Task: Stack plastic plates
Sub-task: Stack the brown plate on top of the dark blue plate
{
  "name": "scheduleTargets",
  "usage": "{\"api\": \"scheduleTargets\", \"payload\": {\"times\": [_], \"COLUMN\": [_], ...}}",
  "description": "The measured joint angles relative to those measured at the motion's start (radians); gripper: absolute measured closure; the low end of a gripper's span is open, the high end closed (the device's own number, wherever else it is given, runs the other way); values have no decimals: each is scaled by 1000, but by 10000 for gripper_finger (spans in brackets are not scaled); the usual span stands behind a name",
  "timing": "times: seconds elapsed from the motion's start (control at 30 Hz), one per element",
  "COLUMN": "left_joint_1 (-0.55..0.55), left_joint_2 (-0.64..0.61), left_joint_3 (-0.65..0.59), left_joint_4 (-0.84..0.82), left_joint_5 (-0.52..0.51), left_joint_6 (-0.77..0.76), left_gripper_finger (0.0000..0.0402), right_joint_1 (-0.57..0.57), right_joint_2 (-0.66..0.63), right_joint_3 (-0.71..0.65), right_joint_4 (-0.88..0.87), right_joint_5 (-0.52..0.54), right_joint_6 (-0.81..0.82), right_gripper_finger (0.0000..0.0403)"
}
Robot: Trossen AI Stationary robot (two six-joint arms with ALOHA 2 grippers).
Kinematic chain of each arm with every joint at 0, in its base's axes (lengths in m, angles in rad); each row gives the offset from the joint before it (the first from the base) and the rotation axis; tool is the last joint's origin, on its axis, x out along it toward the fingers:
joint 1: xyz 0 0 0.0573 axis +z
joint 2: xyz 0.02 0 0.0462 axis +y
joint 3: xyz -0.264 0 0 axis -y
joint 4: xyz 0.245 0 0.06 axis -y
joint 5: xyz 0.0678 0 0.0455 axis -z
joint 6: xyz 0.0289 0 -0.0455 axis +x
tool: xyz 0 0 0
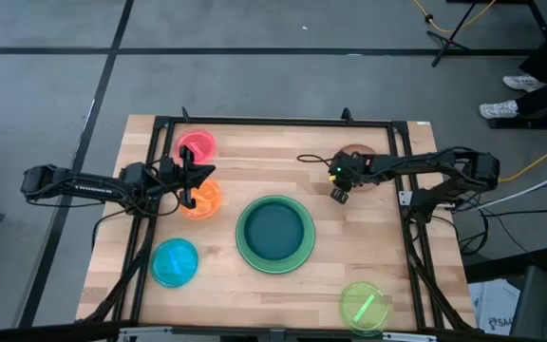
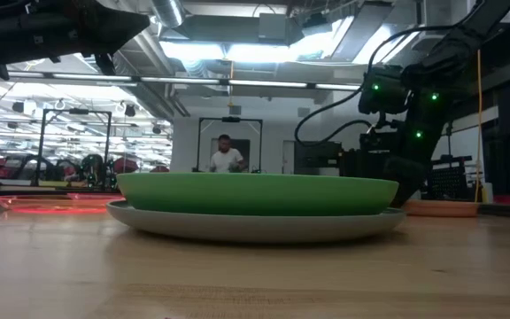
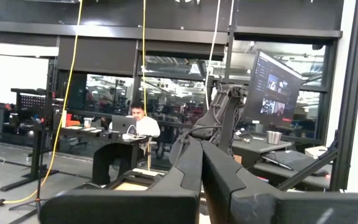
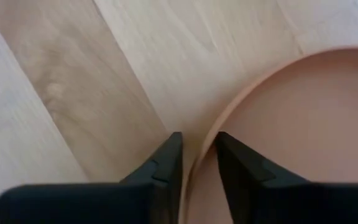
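Note:
A light green plate (image 1: 275, 269) with a dark teal plate (image 1: 275, 231) in it sits mid-table; the low view shows the green plate (image 2: 255, 193) resting on a grey plate (image 2: 237, 229). A brown plate (image 1: 357, 150) lies flat near the far right, partly under my right arm. My right gripper (image 1: 340, 194) points down at its near-left rim. My left gripper (image 1: 194, 182) hovers shut and level above the table, between the pink plate (image 1: 196, 145) and the orange plate (image 1: 205, 201). A cyan plate (image 1: 174, 262) and a lime plate (image 1: 364, 306) lie near the near edge. My right gripper (image 4: 197, 149) has the brown plate's rim (image 4: 213, 127) between its two fingers, one finger (image 4: 169, 165) outside on the wood and the other inside the plate. The fingers come from above, pointing down. The plate (image 2: 441, 209) lies flat on the table.
A black frame (image 1: 273, 122) runs around the table's far and side edges. A cable (image 1: 313, 158) hangs in a loop from my right gripper. Bare wood shows between the central stack and the right edge. A person sits at a desk in the room beyond.

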Motion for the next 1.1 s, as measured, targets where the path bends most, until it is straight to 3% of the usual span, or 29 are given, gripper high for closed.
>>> {"api": "scheduleTargets", "payload": {"times": [0.27,0.53,1.1], "left_joint_1": [0,0,0], "left_joint_2": [0,0,0], "left_joint_3": [0,0,0], "left_joint_4": [0,0,0], "left_joint_5": [-2,-2,-3], "left_joint_6": [0,0,0], "left_gripper_finger": [401,401,401], "right_joint_1": [3,45,371], "right_joint_2": [0,-1,-2], "right_joint_3": [0,44,238], "right_joint_4": [0,-22,-14], "right_joint_5": [12,9,10], "right_joint_6": [-54,-106,-234], "right_gripper_finger": [397,400,401]}}
